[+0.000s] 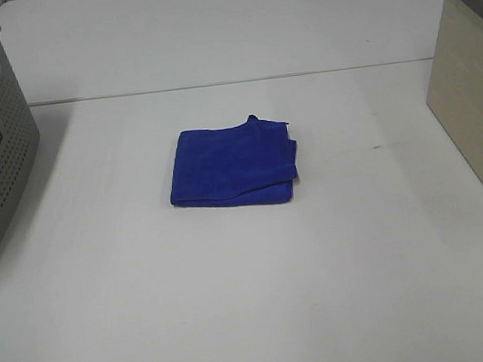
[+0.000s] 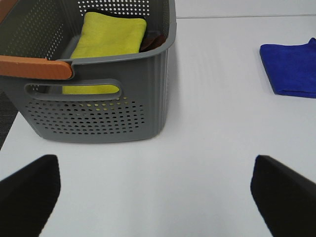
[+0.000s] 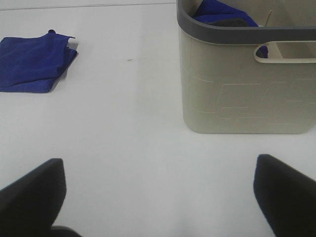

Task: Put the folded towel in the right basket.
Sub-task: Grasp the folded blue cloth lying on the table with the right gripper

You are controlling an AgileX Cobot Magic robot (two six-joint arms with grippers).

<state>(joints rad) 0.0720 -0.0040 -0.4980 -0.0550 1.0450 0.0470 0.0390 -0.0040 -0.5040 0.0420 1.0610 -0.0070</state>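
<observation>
Folded blue towel [image 1: 233, 165] lies in the middle of the white table [image 1: 238, 318], well apart from the beige basket [image 1: 472, 82] at the right edge. Left gripper [image 2: 155, 197] and right gripper [image 3: 158, 197] both hang empty, fingers spread. Pinching only its loose top layer would probably unfold it.

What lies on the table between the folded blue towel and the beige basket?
Only bare white table with one small dark mark separates the folded blue towel from the beige plastic basket, as the exterior high view shows.
</observation>
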